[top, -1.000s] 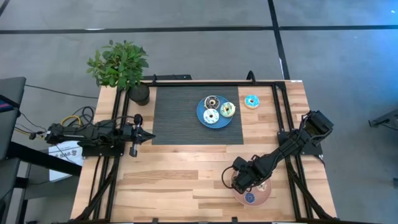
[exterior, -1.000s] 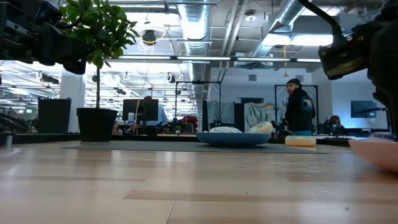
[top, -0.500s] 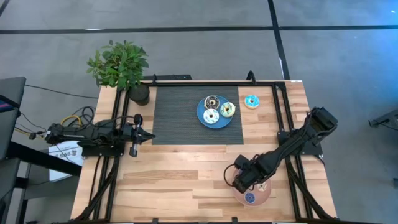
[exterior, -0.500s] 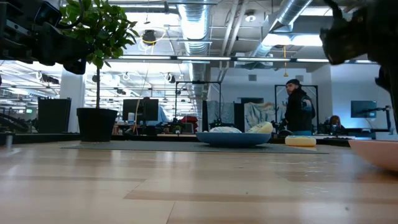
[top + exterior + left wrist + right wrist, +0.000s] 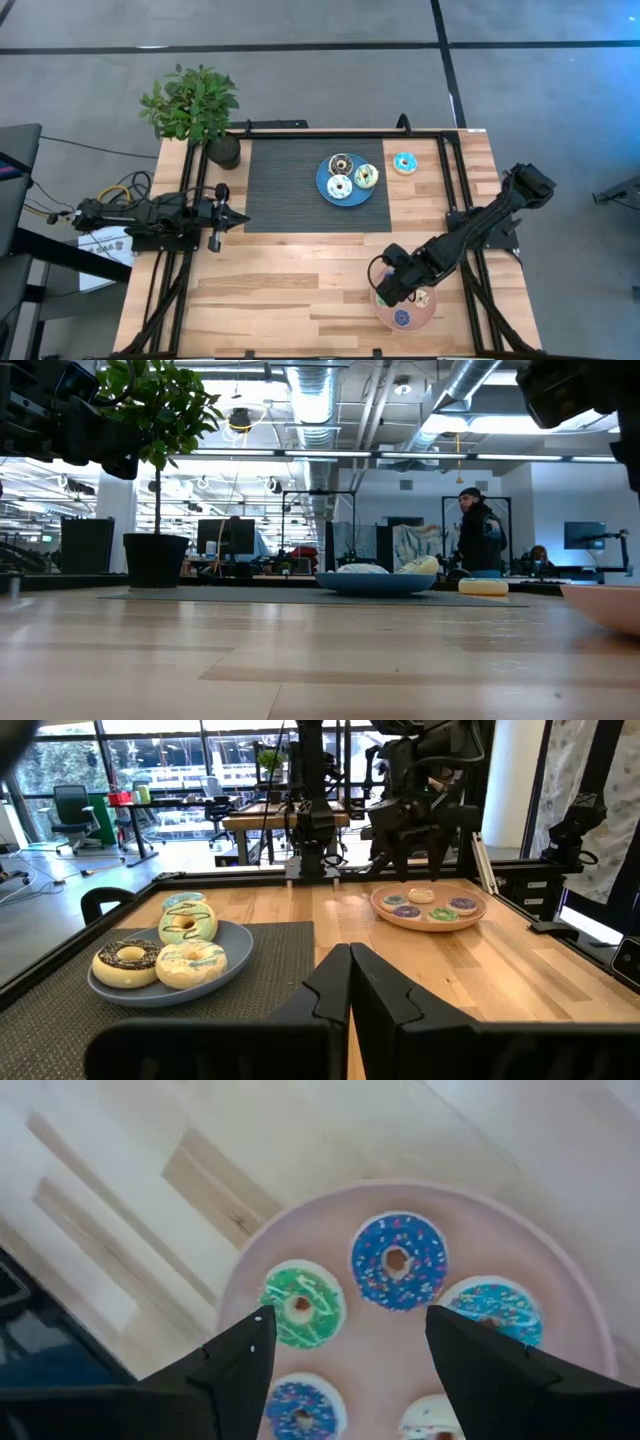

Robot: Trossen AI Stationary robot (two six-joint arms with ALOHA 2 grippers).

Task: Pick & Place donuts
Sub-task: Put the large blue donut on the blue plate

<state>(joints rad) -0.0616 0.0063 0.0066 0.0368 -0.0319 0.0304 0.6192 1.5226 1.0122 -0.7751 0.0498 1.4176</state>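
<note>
Fingers spread wide and empty on your right gripper [image 5: 345,1355], above the pink plate [image 5: 520,1240]

Your right gripper [image 5: 392,291] hangs over the near right of the table [image 5: 280,290], with small donuts on the plate below: a blue one [image 5: 398,1262] between a green one [image 5: 303,1308] and a turquoise one [image 5: 493,1312]. Three bigger donuts sit on the blue plate [image 5: 329,189] on the mat [image 5: 280,185], a fourth donut [image 5: 404,163] beside it. Your left gripper [image 5: 236,218] waits at the left edge, fingers [image 5: 385,985] together

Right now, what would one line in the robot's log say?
right gripper: open, above pink plate of small donuts | left gripper: shut, waiting at table's left | blue plate: three donuts
</note>
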